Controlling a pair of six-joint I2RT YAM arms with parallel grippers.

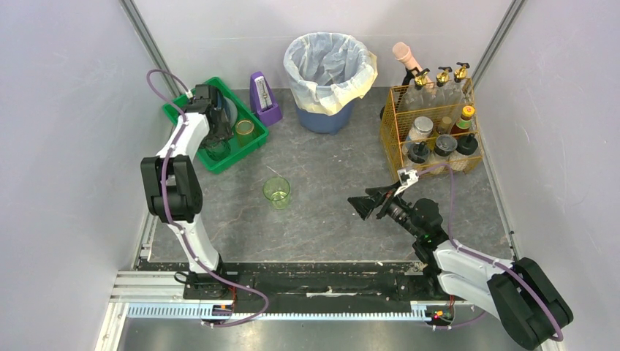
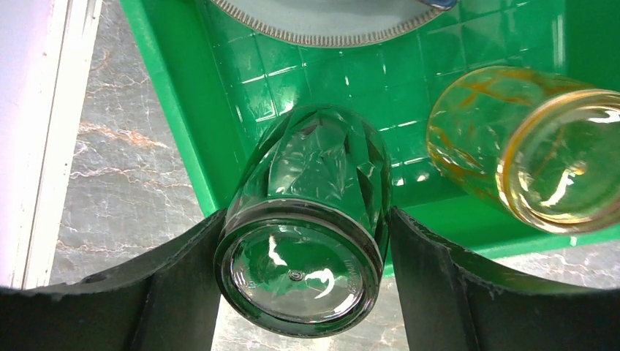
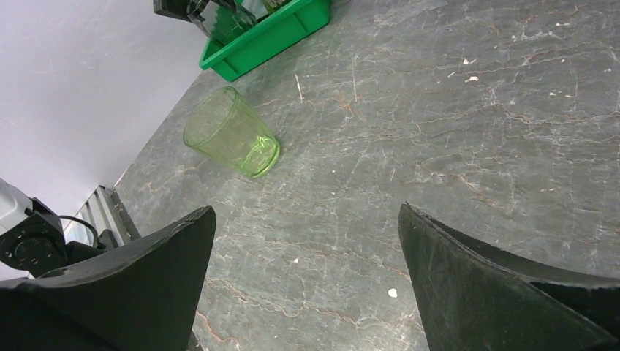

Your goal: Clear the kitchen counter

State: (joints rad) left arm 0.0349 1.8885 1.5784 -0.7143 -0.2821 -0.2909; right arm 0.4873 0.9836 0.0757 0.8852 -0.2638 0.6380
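Note:
The kitchen counter (image 1: 329,219) is dark grey marbled stone. A light green cup (image 1: 277,191) stands upright on it at the centre, and also shows in the right wrist view (image 3: 232,131). My left gripper (image 1: 214,146) is over the front of the green tray (image 1: 228,163), its fingers on either side of a dark green glass (image 2: 307,219) held base-up over the tray floor (image 2: 175,110). An amber glass (image 2: 534,146) and a grey plate (image 2: 322,14) sit in the tray. My right gripper (image 1: 362,207) is open and empty above bare counter (image 3: 439,110), to the right of the cup.
A lined blue bin (image 1: 329,73) and a purple metronome (image 1: 263,97) stand at the back. A yellow wire basket (image 1: 431,128) of bottles stands at back right. The black rail (image 1: 322,281) runs along the near edge. Walls close in on both sides.

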